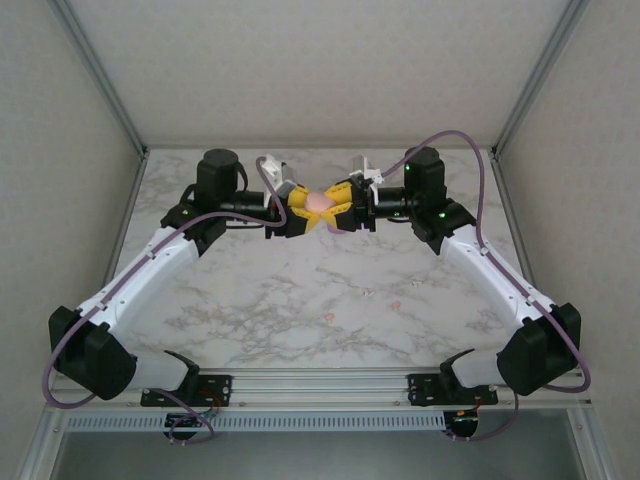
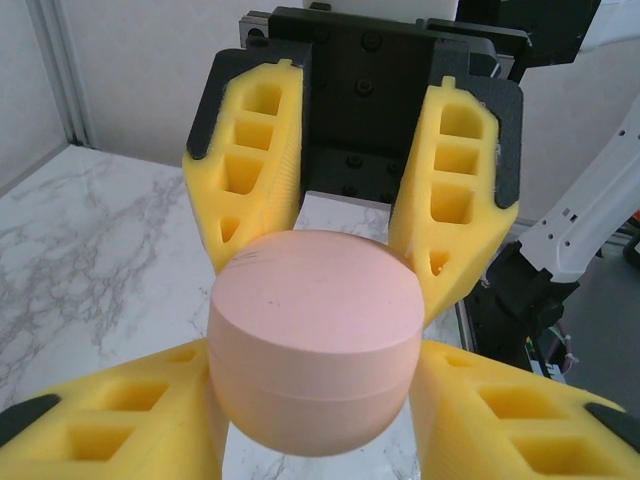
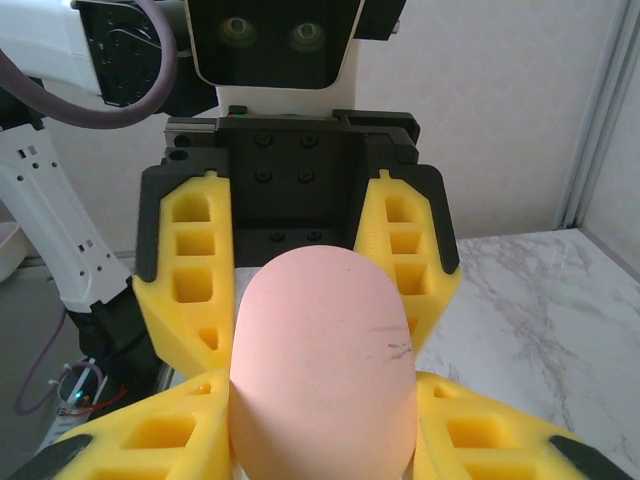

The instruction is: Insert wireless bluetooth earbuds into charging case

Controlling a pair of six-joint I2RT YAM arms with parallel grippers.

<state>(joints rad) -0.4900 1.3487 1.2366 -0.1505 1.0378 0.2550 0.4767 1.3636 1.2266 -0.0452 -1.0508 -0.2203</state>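
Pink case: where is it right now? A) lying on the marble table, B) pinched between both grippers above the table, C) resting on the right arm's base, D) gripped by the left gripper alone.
B: the pink case sits between the left gripper and the right gripper, raised off the table, with both pairs of yellow fingers pressed against its sides.

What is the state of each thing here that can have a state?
charging case: closed, held above the table by both grippers
left gripper: shut on the charging case
right gripper: shut on the charging case
earbuds: two tiny pinkish ones lie loose on the table
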